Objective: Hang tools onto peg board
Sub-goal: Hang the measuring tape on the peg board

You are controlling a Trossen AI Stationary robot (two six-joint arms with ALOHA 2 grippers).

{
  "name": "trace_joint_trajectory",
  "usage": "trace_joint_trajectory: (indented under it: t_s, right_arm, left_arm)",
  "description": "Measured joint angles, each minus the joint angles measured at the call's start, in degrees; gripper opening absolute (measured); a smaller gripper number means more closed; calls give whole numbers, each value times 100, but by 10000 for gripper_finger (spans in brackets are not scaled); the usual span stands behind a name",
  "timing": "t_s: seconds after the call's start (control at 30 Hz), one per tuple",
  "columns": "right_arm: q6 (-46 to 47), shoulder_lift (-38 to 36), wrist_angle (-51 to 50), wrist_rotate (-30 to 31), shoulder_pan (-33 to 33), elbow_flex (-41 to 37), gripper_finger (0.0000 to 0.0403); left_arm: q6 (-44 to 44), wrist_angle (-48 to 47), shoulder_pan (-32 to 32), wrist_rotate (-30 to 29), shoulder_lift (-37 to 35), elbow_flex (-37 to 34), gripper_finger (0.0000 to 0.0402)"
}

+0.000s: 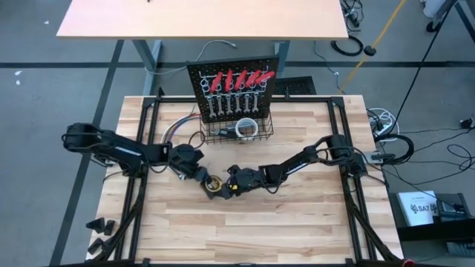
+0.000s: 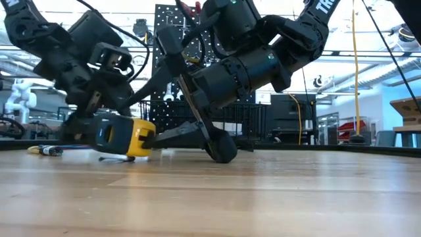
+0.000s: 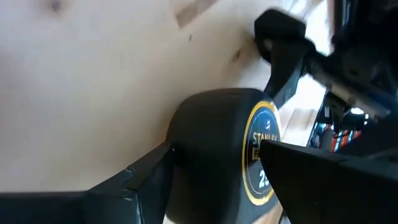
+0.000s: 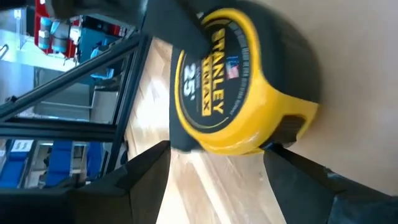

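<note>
The yellow-and-black tape measure [image 1: 217, 185] [image 2: 125, 135] is held just above the wooden table's middle. Both grippers meet on it. My left gripper [image 1: 206, 180] [image 3: 224, 186] comes from the table's left and my right gripper [image 1: 228, 184] [image 4: 217, 168] from the right. At the far edge stands the black peg board [image 1: 234, 85]. Red-handled tools [image 1: 237, 78] and silver wrenches [image 1: 231, 105] hang on it. A white tape roll [image 1: 247, 127] lies in its wire basket [image 1: 223, 136]. My left gripper pinches the tape measure across its two flat faces, one finger [image 3: 323, 174] on the labelled face [image 3: 261, 134] and the other [image 3: 143, 180] on the opposite face. It comes slanting down from the table's left. The case is held up off the table. My right gripper has its fingertips [image 4: 155, 168] against the two sides of the tape measure's yellow end [image 4: 249, 140], only at their free ends. It comes nearly level from the table's right, turned on its side. Its lower finger [image 2: 177, 133] lies close to the tabletop.
A bundle of coloured wires [image 1: 174, 132] lies left of the basket. Small black pieces [image 1: 100, 226] sit at the table's near left corner. Black frame rails [image 1: 145, 148] run along both sides. The near half of the tabletop [image 1: 245, 230] is bare wood.
</note>
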Motion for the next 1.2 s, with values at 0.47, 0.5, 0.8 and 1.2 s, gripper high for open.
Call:
trace_joint_trajectory:
  t_s: [0.47, 0.5, 0.8, 1.2]
  right_arm:
    - [-356, -11, 427, 928, -219, 63, 251]
    - [-356, -18, 449, 893, -234, 80, 251]
    - [-648, -39, 341, 166, -369, 114, 251]
    - [-876, -33, 132, -1674, -398, 107, 251]
  left_arm:
    - [-101, 450, -120, -103, -504, 220, 143]
    - [-94, 516, -117, -130, -535, 280, 136]
    - [378, 376, -97, -370, -940, 315, 127]
    - [268, -1748, -1474, -1364, -2425, 315, 127]
